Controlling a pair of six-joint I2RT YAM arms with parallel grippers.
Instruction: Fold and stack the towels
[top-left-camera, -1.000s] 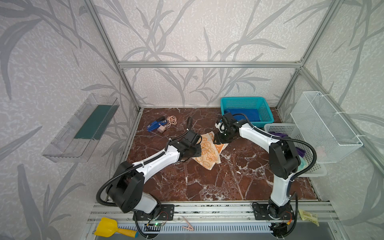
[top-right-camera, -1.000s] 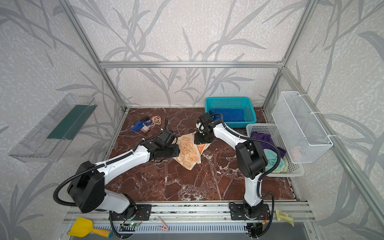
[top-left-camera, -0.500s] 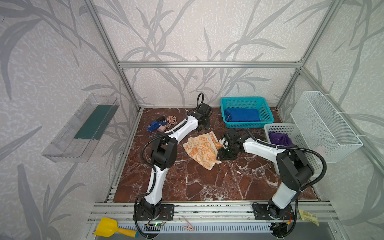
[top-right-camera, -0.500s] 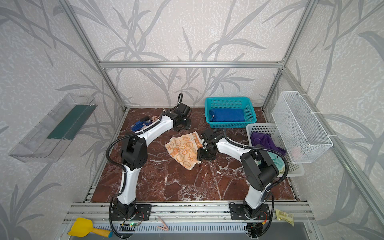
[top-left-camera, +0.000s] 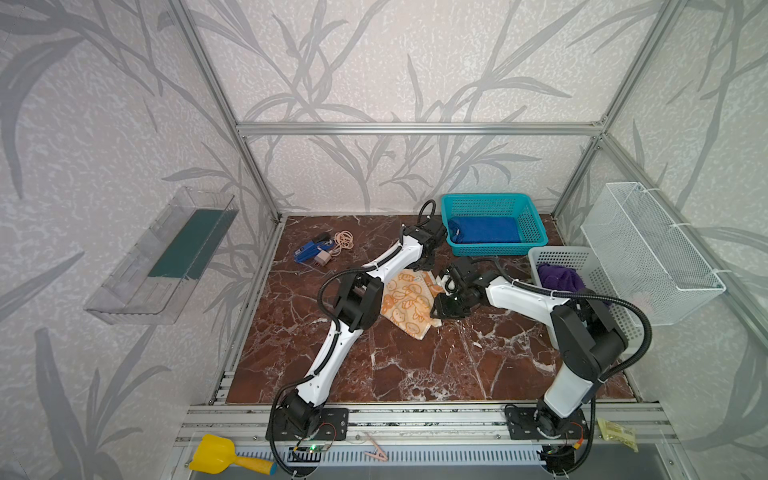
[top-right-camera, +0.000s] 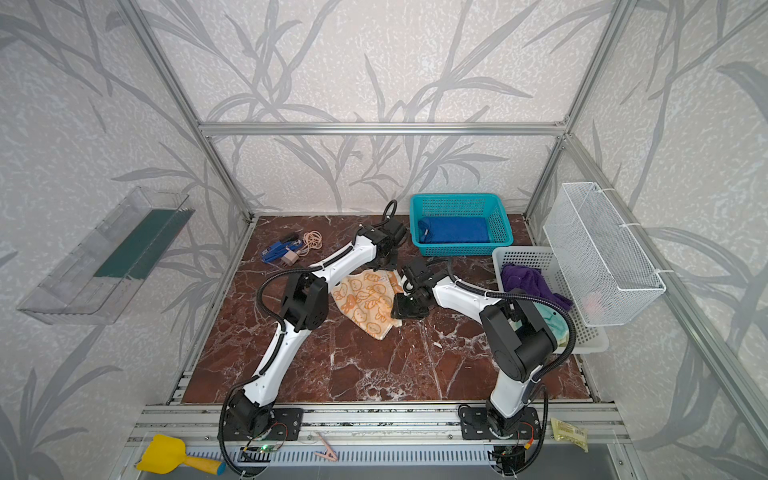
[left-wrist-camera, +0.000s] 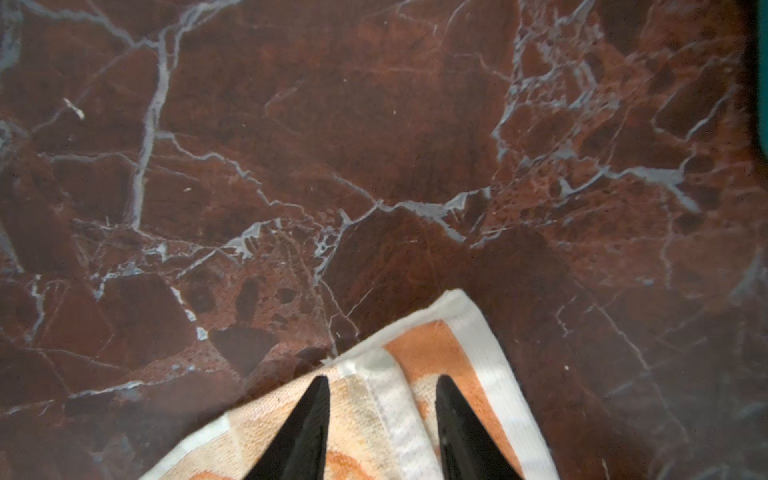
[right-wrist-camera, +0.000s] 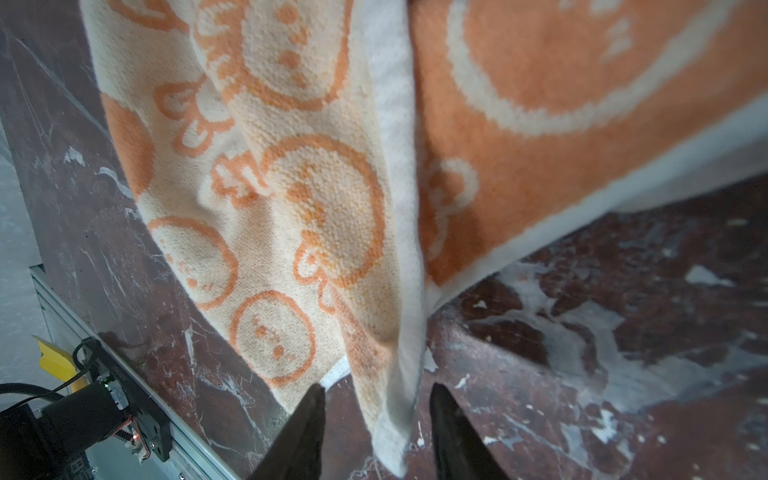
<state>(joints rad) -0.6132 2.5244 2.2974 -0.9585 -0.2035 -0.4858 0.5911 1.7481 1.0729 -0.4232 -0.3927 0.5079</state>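
We look down, in both top views, on a red-brown marble bench with two white robot arms reaching toward its middle. A cream towel with orange rabbit prints lies near the centre of the frame, partly folded and rumpled.

The left tool is at the towel's upper corner. The right tool is at the towel's right edge, low over the bench.

From the left wrist we see that corner close up. The tool's two black fingers stand moderately apart, one on each side of the white hem. The cloth lies flat beneath them and nothing is pinched.

From the right wrist, the fingers are likewise parted. A raised white hem of the cream towel runs between them, nearer one finger. Bare bench shows beside the other finger, so the cloth is not clamped.

In the upper right of both top views, a blue towel lies folded in a teal basket. Just below it, a purple towel lies bunched in a white basket. In a top view, a pale yellow-and-teal towel shows in that same basket, partly hidden behind the right arm.
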